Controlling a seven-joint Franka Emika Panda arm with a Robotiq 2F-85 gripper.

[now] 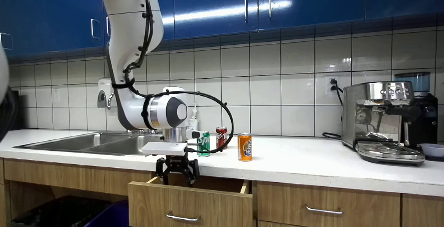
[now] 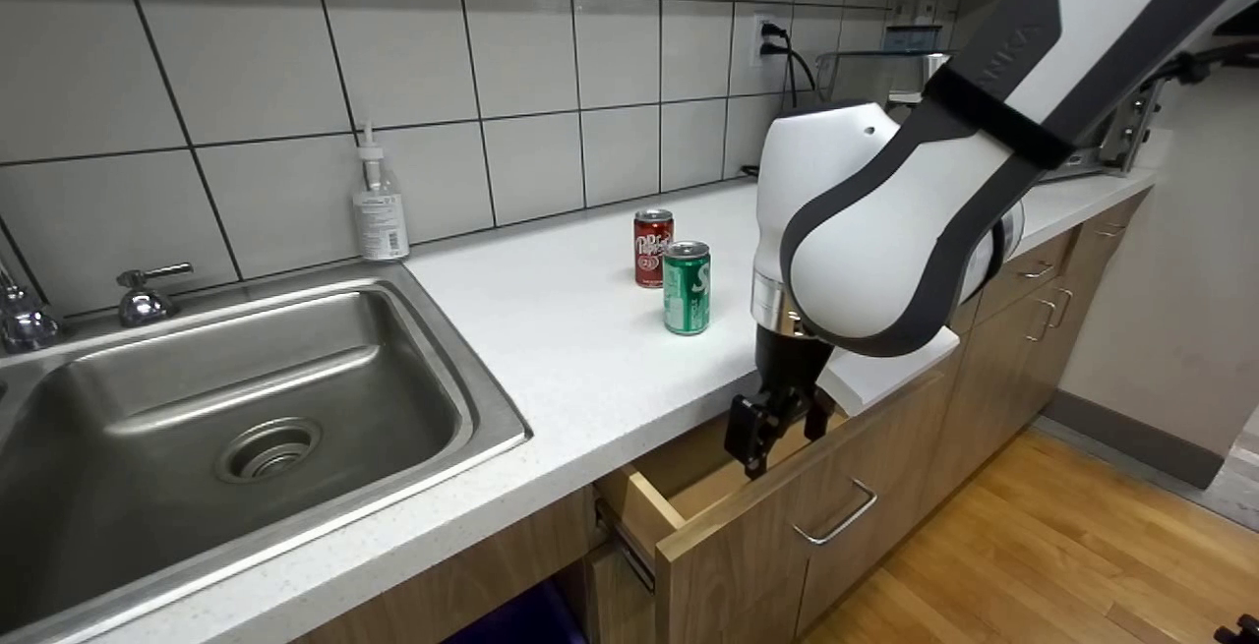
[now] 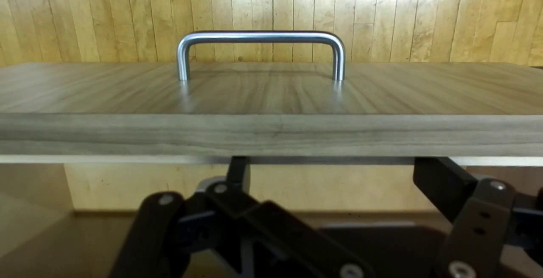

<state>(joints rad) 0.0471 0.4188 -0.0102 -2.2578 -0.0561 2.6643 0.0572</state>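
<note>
My black two-fingered gripper (image 1: pixel 178 183) hangs spread, empty, fingertips (image 3: pixel 239 176) inside the brown wooden drawer (image 1: pixel 211 206). Its long front (image 3: pixel 271 136) runs alongside them.

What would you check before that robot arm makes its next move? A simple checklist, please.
Gripper open: ok; fingers stand apart with nothing held.
Drawer open: ok; it is pulled out.
Fingers clear of the drawer front: cannot tell; they look very close in the wrist view.
Sprite can, Dr Pepper can and orange Fanta can upright: ok; all stand on the counter.
Cable clear of the cans: cannot tell; in an exterior view it crosses in front of two.
Drawer handle free: ok; nothing grips it.
</note>
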